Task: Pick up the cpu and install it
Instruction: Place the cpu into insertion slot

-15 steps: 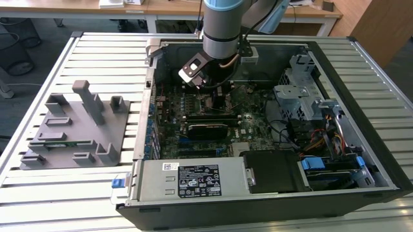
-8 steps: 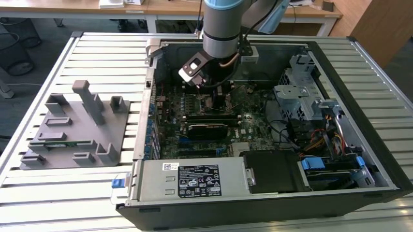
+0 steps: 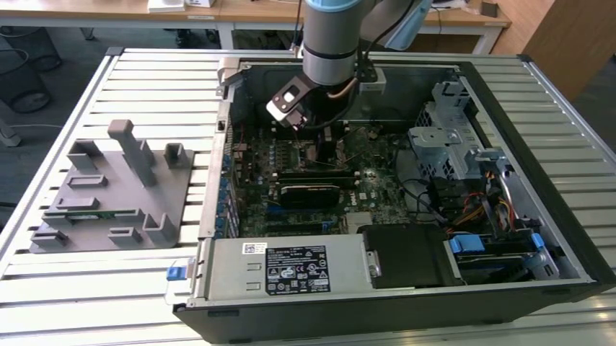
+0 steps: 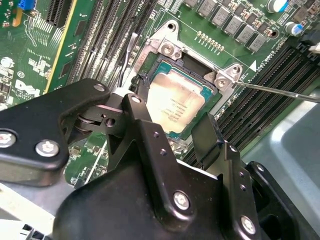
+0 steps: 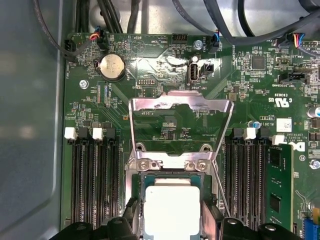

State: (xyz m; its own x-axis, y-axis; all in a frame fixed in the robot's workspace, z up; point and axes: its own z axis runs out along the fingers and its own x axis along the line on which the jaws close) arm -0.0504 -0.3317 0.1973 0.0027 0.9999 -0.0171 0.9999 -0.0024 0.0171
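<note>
While the arm (image 3: 332, 36) hangs at the exterior view's upper centre, I find the gripper (image 4: 172, 112) fingers (image 4: 141, 107) part open around opposite edges of the cpu (image 4: 176, 97), not gripping it. It sits in the socket (image 4: 165, 55), clamp frame (image 5: 181, 102) raised.

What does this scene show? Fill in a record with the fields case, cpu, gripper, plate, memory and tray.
case: open, lying on the slatted table
cpu: within the socket frame, metal top up; whether fully seated is unclear
gripper: inside the case, directly over the cpu
plate: the socket's metal cover, raised open
memory: one green stick seated in a slot beside the socket
tray: grey fixture on the table, to the exterior view's left of the case
</note>
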